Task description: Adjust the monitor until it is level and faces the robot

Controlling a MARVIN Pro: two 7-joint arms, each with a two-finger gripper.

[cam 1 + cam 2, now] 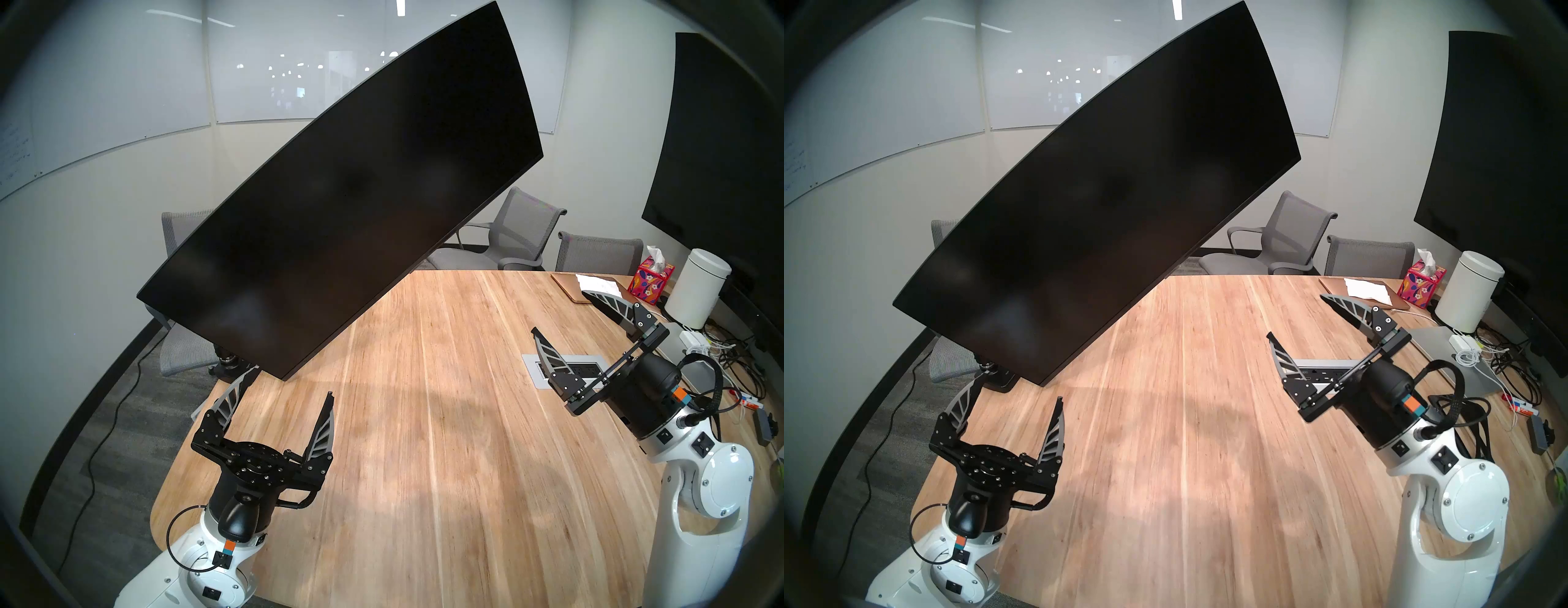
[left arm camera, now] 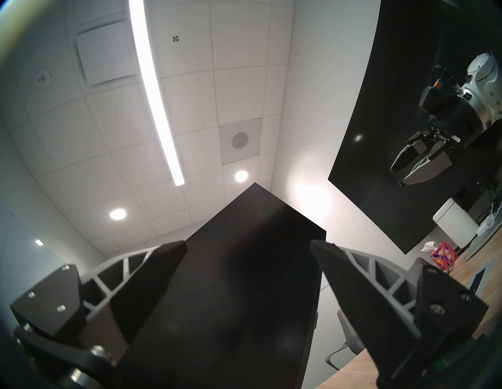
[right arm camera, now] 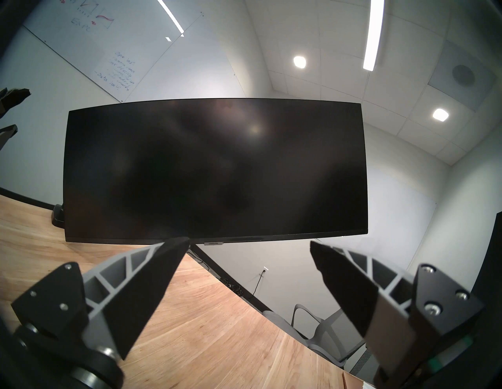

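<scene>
The monitor (image 1: 339,204) tilts steeply (left end low); both jaws gape, released, so raise that low left corner gently, evenly.

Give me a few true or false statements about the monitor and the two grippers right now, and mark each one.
1. The monitor is level. False: it tilts steeply, its right end high.
2. The left gripper is open. True.
3. The right gripper grips the monitor's edge. False: it is open, apart from it, over the table.
4. The monitor's screen is dark. True.
5. The tissue box sits under the monitor. False: it sits at the table's far right.
</scene>
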